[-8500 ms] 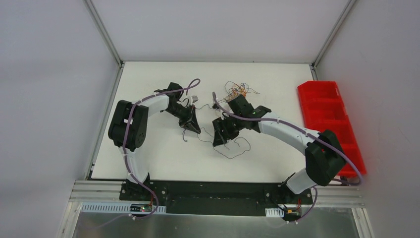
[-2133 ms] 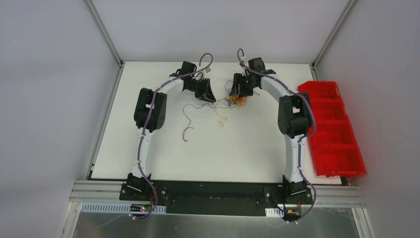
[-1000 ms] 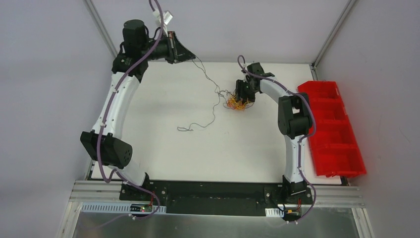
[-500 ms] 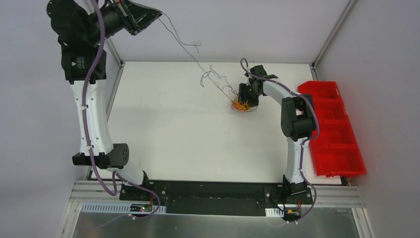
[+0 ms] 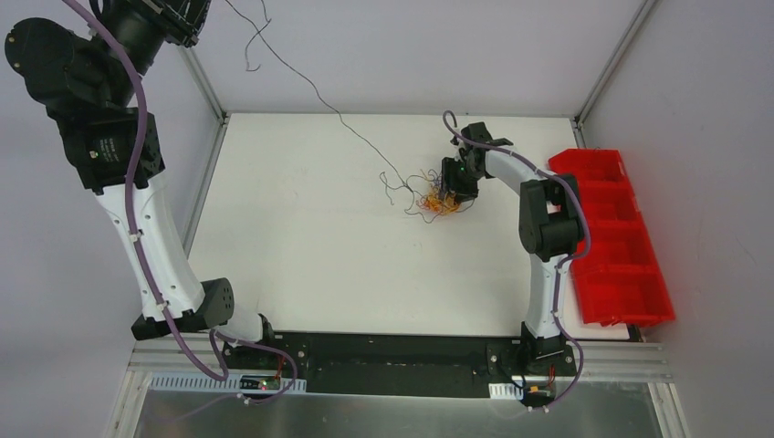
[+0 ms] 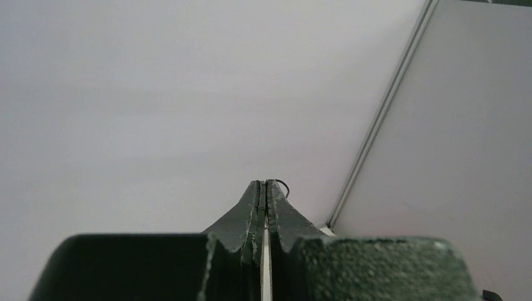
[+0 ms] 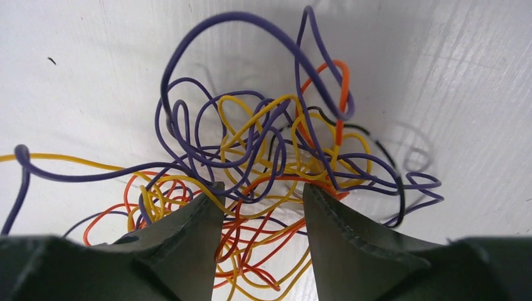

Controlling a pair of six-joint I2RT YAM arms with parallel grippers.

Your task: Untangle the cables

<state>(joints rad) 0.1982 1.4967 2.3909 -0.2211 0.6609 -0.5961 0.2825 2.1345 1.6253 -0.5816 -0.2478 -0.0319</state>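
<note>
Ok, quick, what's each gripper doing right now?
Left gripper: shut on a thin dark wire.
Right gripper: open, jaws astride the tangled ball of thin purple, yellow and orange wires.

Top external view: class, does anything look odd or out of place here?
Yes: a thin dark wire hangs in mid-air, strung from the tangled ball of orange, yellow and purple wires up to the raised left claw.

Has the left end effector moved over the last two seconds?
Yes. The left end effector, shut on a cable, has swung up and left: from over the table's far edge to beyond the corner post.
</note>
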